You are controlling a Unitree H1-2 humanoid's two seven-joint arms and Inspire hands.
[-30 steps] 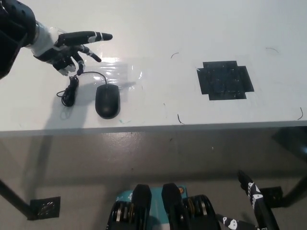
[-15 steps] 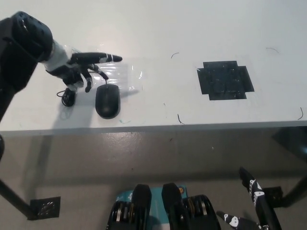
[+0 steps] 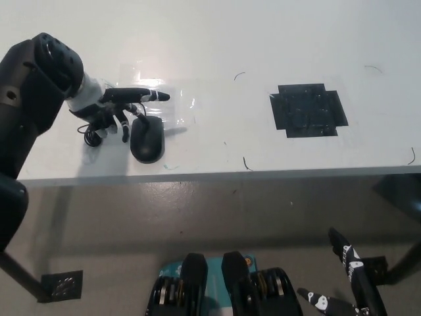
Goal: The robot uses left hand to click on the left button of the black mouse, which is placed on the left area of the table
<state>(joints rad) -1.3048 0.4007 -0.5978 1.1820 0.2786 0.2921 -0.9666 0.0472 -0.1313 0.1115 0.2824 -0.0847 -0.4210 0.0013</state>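
I find no legible text, label, brand, number or sign on the mouse (image 3: 147,138), the table (image 3: 217,39) or the black tape patch (image 3: 308,110).

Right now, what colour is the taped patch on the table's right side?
Black: the taped patch lies flat on the white table; the head view shows it best.

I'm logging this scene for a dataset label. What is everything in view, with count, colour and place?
Black computer mouse: one, black, left area of the table, near the front edge.
Mouse cable: one, black, coiled left of the mouse.
Black tape patch: one, black, right part of the table.
White table: one, white, fills the upper picture.
Left robot hand: one, fingers apart, just left of and behind the mouse.
Right robot hand: one, black, bottom right, below the table.
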